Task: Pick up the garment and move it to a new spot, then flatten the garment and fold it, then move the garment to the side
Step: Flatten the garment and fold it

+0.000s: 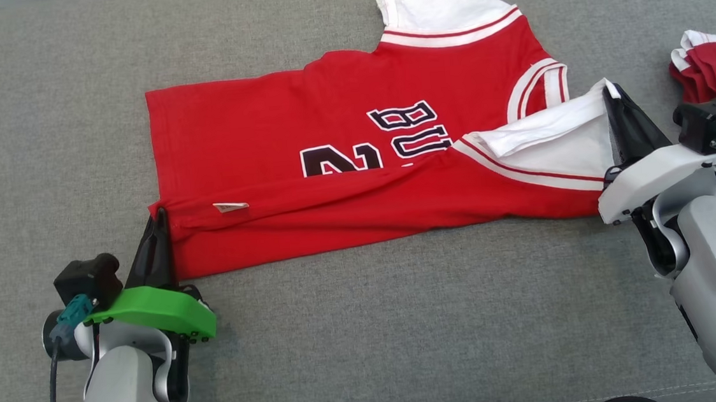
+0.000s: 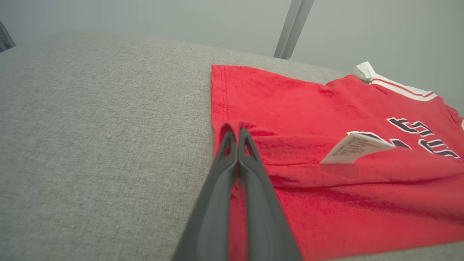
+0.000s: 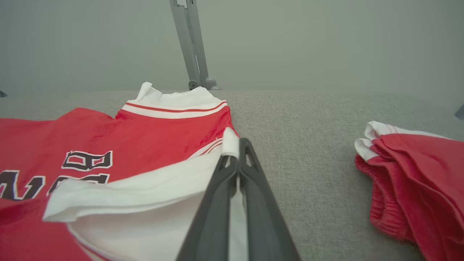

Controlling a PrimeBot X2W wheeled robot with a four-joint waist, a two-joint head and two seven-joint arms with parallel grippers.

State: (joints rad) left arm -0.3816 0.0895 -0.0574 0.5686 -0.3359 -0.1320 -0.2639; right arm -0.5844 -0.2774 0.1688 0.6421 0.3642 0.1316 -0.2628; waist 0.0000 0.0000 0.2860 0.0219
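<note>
Lower left of head view: left gripper (image 1: 158, 218), fingers pressed together on the hem corner of the red basketball jersey (image 1: 327, 133), whose near edge is lifted & rolled toward the chest lettering (image 1: 407, 130). Jersey lies across frame centre on the grey cushion (image 1: 368, 328) (care label (image 1: 230, 206) pokes out of the fold). Right of centre: right gripper (image 1: 609, 92) pinches the white sleeve (image 1: 558, 147) at its edge. Far right: second red garment (image 1: 715, 67), apart. Risks, my read: thin pinches could slip w/ uneven pull, so the fold lands skewed; the sleeve may flop loose; the right arm's swing could snag the other garment.
</note>
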